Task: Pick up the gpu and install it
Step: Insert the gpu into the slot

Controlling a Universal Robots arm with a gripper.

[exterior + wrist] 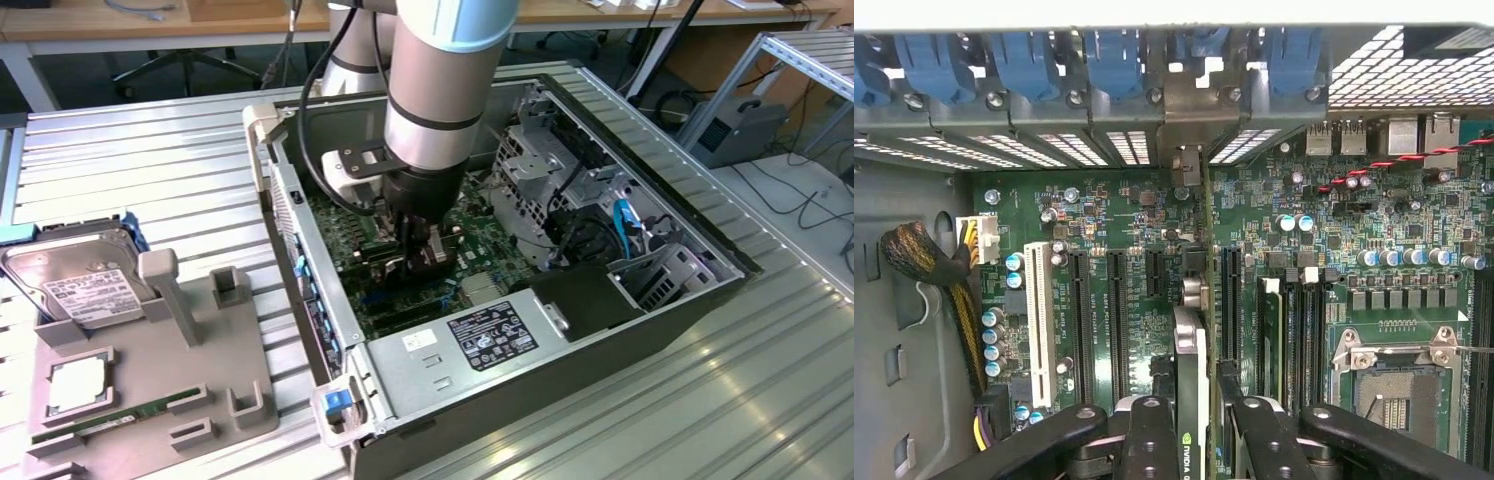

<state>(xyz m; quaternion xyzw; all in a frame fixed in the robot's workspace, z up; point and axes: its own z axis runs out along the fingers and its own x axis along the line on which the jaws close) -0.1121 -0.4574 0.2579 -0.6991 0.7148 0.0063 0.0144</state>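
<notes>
My gripper [416, 256] is down inside the open computer case [641, 330], just above the green motherboard [470, 225]. In the wrist view the gpu [1192, 365] shows edge-on as a thin black card between the fingers [1150, 440], and the gripper [1199, 432] is shut on it. The card stands upright over the motherboard [1134, 215], in line with the black expansion slots [1117, 320]. Its silver bracket [1188, 165] reaches the rear slot openings under the blue clips [1112, 55]. Whether its edge sits in a slot is hidden.
Left of the case in the exterior view, a grey fixture [200, 390] holds a silver hard drive [78, 282], a processor chip [78, 385] and a green RAM stick [127, 415]. Inside the case are the power supply [494, 335], a drive cage [541, 165], cables [924, 260] and the CPU socket [1399, 385].
</notes>
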